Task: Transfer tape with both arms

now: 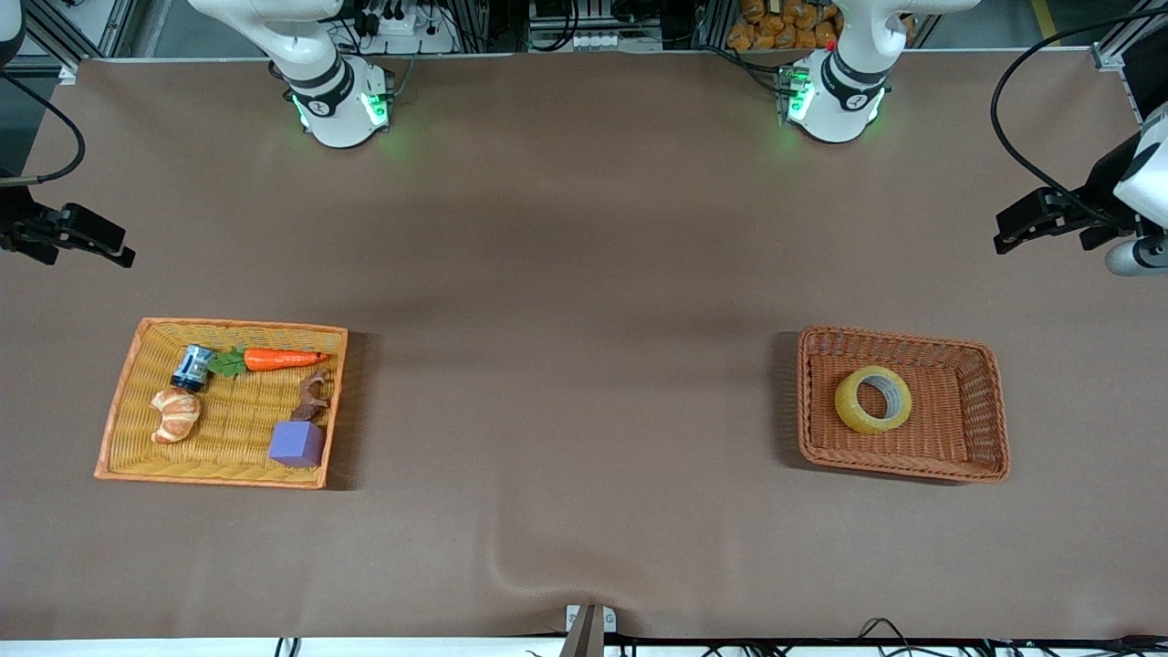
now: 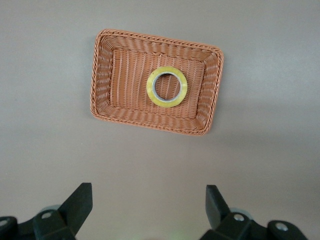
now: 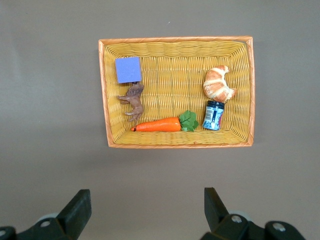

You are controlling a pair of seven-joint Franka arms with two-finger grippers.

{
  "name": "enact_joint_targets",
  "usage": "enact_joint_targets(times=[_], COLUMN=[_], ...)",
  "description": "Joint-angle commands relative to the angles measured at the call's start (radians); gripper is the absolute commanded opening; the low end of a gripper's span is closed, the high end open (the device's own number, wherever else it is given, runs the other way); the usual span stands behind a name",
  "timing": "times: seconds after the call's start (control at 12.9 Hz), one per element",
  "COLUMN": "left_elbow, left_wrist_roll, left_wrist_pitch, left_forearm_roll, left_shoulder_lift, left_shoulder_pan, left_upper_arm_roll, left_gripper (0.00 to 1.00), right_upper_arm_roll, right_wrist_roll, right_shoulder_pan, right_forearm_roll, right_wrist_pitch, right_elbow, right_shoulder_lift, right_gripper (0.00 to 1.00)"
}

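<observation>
The yellow ring-shaped tape roll [image 1: 873, 400] lay flat in the brown wicker basket [image 1: 990, 411] toward the left arm's end of the bench. Both the left pincer [image 2: 149, 207] and right pincer [image 3: 145, 207] hung raised at the bench ends, fingers apart and holding nothing, seemingly parked clear of both baskets.

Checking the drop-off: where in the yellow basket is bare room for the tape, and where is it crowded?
The yellow basket is bare in its middle, between the croissant and purple block. The edge toward the robots is crowded by the carrot and small jar. The tape lies in the brown basket.
</observation>
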Motion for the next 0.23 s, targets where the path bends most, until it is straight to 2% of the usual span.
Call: enact_joint_targets(times=[0.0,0.16], left_elbow=[0.01,0.01], left_wrist_roll=[0.011,0.01], left_wrist_pitch=[-0.012,-0.012], left_forearm_roll=[0.009,0.009], left_shoulder_lift=[-0.006,-0.006], left_shoulder_pan=[-0.001,-0.002], left_upper_arm_roll=[0.003,0.001], left_gripper=[1.0,1.0], right_upper_arm_roll=[-0.003,-0.004], right_wrist_roll=[0.014,0.014], right_shoulder_pan=[0.0,0.002], right_forearm_roll=[0.006,0.006], right_wrist_pitch=[-0.008,-0.006], right_elbow=[0.018,0.02], right_shoulder_lift=[0.009,0.009], right_gripper=[1.0,1.0])
